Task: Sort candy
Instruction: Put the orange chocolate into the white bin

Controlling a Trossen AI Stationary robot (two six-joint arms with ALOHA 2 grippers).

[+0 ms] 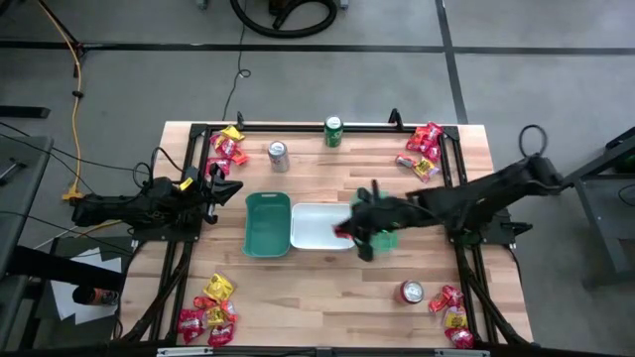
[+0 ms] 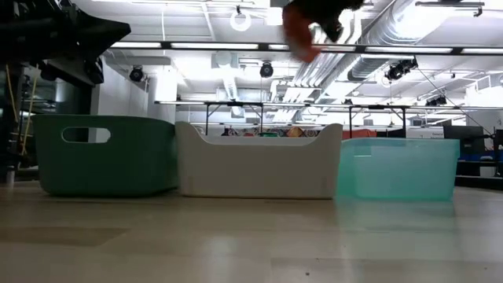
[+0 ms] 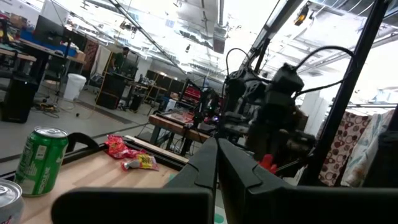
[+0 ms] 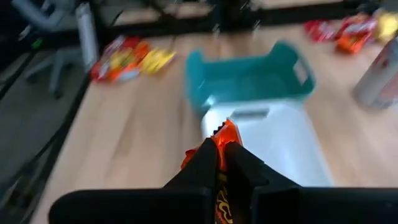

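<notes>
Candy is all over this surface (image 1: 327, 297): in the high view there's a pile in each corner, upper left (image 1: 228, 147), upper right (image 1: 423, 151), lower left (image 1: 210, 307) and lower right (image 1: 451, 309). One orange packet (image 4: 222, 163) is off the wood, pinched in the right tool (image 4: 221, 163), whose fingers are clamped together on it. That grip only really reads in the right wrist view, where the packet pokes out between the two dark fingers, with the white tray (image 4: 283, 140) and the dark green tray (image 4: 249, 78) lined up beyond it.

From above, the right tool (image 1: 359, 230) sits at the right edge of the white tray (image 1: 313, 226), mid-frame, and the packet is just a reddish speck. The low view shows it as an orange blur (image 2: 302, 38) high at the top of the frame, above the white tray (image 2: 259, 165). That view also shows a pale translucent teal tray (image 2: 397, 169) at the right, mostly covered by the arm in the overhead shot.

The left tool (image 1: 220, 188) waits at center left of the high view, beside the dark green tray (image 1: 266, 226), fingers pressed together on nothing. Its wrist camera catches a green can (image 3: 42, 160) and a silver can (image 3: 9, 200) at the lower left.
</notes>
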